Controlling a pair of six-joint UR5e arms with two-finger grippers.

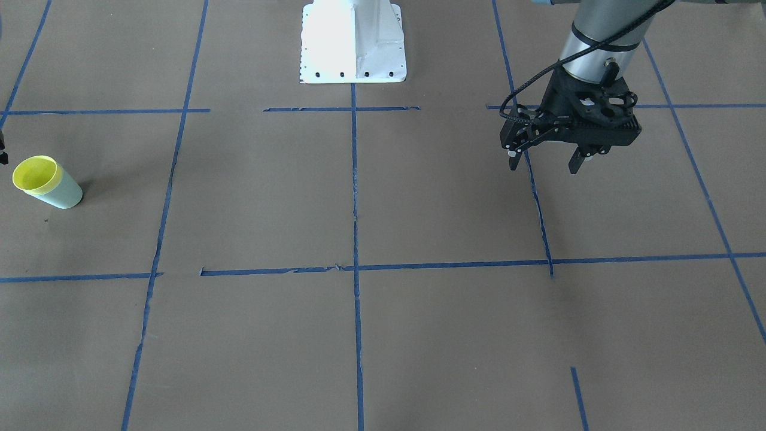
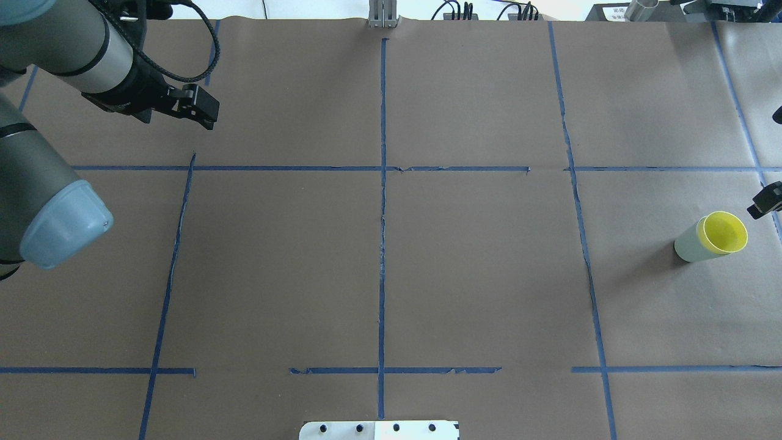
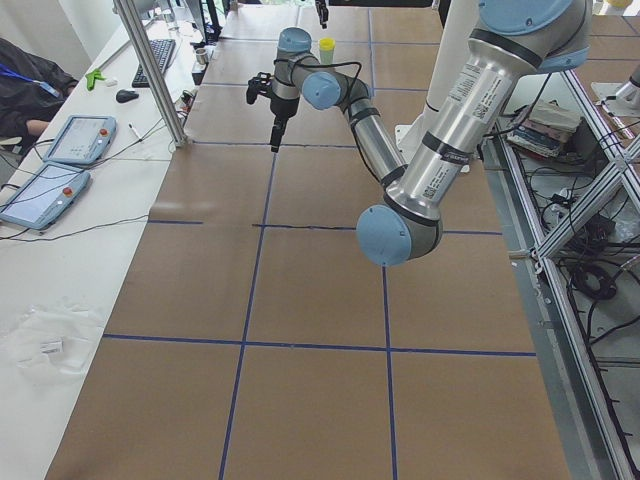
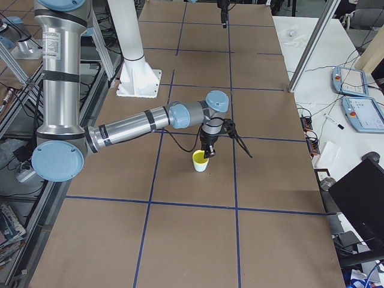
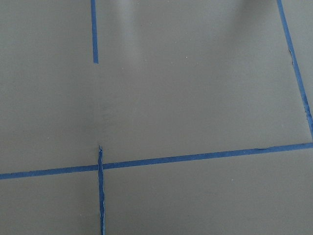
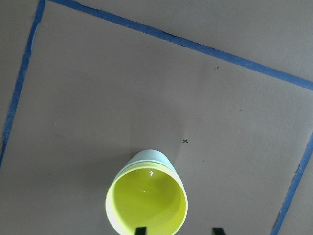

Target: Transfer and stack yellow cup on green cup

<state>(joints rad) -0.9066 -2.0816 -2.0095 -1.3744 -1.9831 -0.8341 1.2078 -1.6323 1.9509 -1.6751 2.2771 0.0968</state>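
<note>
Right tool (image 6: 179,230) spread, hovering at bottom centre over yellow cup (image 6: 146,205) nesting inside green cup (image 1: 63,193); stacking seemingly done, only backing away remaining; left tool (image 1: 543,166) spread, idling.

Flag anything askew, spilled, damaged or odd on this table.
Only the blue tape grid: its lines are ragged, with gaps. The yellow cup sits upright, nested in the green cup; nothing spilled.

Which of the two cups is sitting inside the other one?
The yellow cup: its rim and bright inside show at the top, while the green cup encloses it, only its pale outer wall visible.
</note>
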